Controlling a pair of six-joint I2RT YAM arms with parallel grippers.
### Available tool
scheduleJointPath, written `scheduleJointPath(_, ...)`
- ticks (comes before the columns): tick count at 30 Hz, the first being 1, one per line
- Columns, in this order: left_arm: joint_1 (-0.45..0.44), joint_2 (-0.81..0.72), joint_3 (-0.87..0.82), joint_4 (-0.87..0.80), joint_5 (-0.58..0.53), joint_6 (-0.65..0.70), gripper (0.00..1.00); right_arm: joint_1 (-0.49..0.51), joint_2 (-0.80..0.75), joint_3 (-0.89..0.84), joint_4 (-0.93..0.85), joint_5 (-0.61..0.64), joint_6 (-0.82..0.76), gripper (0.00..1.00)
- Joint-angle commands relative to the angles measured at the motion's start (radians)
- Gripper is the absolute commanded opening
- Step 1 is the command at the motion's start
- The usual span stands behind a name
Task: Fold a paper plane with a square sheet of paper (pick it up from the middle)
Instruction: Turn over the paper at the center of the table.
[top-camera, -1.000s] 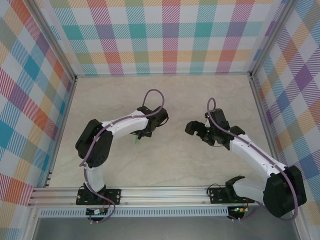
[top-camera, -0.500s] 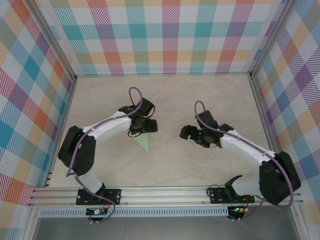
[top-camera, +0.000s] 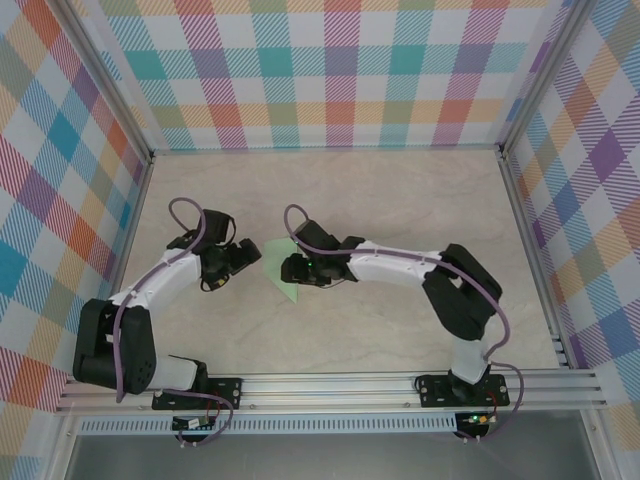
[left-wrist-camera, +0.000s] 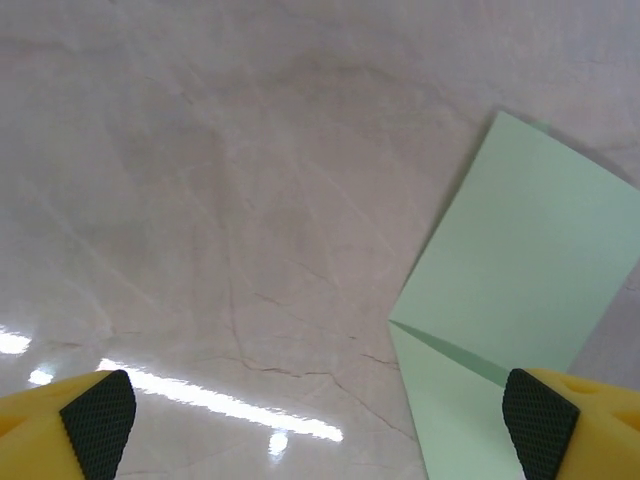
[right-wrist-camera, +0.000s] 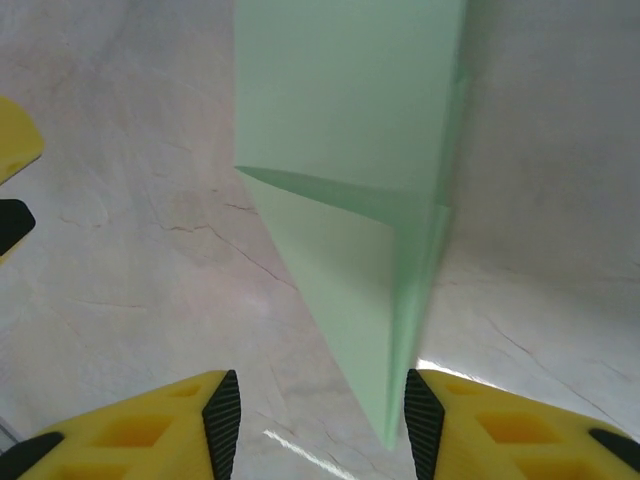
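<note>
The paper plane (top-camera: 274, 258) is a pale mint-green folded dart lying flat on the table, its point toward the near edge. In the right wrist view the paper plane (right-wrist-camera: 350, 200) narrows to its tip between my right gripper's (right-wrist-camera: 322, 425) half-spread jaws. The right pad (right-wrist-camera: 422, 420) stands beside the folded edge, the left pad is apart from it, and nothing is pinched. My right gripper (top-camera: 288, 270) sits over the dart's right side. My left gripper (top-camera: 248, 256) stands wide open just left of it. In the left wrist view that gripper (left-wrist-camera: 320, 430) holds nothing and the paper plane (left-wrist-camera: 520, 260) lies at the right.
The beige marbled table (top-camera: 400, 200) is walled by checked panels on three sides, with a metal rail along the near edge. A yellow finger (right-wrist-camera: 15, 150) of the left gripper shows at the left edge of the right wrist view.
My left gripper opened, let go of the paper and drew back to the left. My right arm swung left across the table to the dart, its jaws narrowing around the tip.
</note>
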Motion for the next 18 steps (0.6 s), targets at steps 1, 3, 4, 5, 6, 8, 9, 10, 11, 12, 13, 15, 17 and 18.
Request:
scheduleJointPath(1, 0.042, -0.042, -0.022, 0.029, 0.032, -0.019, 0.99, 0.01, 0.094, 0.087, 0.012, -0.064, 0.0, 0.48)
scheduleJointPath(3, 0.052, -0.043, -0.03, 0.03, 0.045, -0.016, 1.0, 0.009, 0.139, 0.13, -0.008, -0.062, -0.004, 0.47)
scheduleJointPath(4, 0.054, -0.041, -0.032, 0.032, 0.052, -0.016, 1.0, 0.009, 0.153, 0.142, -0.013, -0.057, -0.008, 0.47)
scheduleJointPath(5, 0.057, -0.038, -0.035, 0.036, 0.057, -0.017, 1.0, 0.009, 0.167, 0.153, -0.025, -0.048, -0.013, 0.47)
scheduleJointPath(6, 0.058, -0.034, -0.038, 0.041, 0.065, -0.018, 1.0, 0.009, 0.178, 0.165, -0.041, -0.039, -0.018, 0.47)
scheduleJointPath(8, 0.06, -0.028, -0.04, 0.047, 0.076, -0.02, 1.0, 0.009, 0.193, 0.174, -0.074, -0.023, -0.037, 0.47)
scheduleJointPath(9, 0.06, -0.027, -0.039, 0.05, 0.082, -0.02, 1.0, 0.008, 0.195, 0.174, -0.089, -0.018, -0.048, 0.47)
scheduleJointPath(10, 0.06, -0.025, -0.04, 0.053, 0.084, -0.022, 1.0, 0.008, 0.195, 0.171, -0.105, -0.015, -0.064, 0.47)
scheduleJointPath(11, 0.059, -0.023, -0.041, 0.056, 0.088, -0.025, 1.0, 0.009, 0.195, 0.169, -0.127, -0.008, -0.083, 0.47)
scheduleJointPath(12, 0.059, -0.022, -0.042, 0.06, 0.091, -0.024, 1.0, 0.008, 0.194, 0.165, -0.153, 0.001, -0.112, 0.47)
scheduleJointPath(13, 0.06, -0.021, -0.041, 0.064, 0.094, -0.022, 1.0, 0.006, 0.19, 0.158, -0.173, 0.002, -0.148, 0.47)
scheduleJointPath(15, 0.06, -0.018, -0.043, 0.067, 0.1, -0.022, 1.0, 0.002, 0.176, 0.133, -0.219, 0.0, -0.24, 0.47)
scheduleJointPath(17, 0.059, -0.016, -0.044, 0.071, 0.11, -0.018, 1.0, -0.007, 0.156, 0.097, -0.25, -0.024, -0.339, 0.47)
scheduleJointPath(18, 0.06, -0.015, -0.044, 0.07, 0.117, -0.016, 1.0, -0.01, 0.141, 0.075, -0.266, -0.021, -0.389, 0.47)
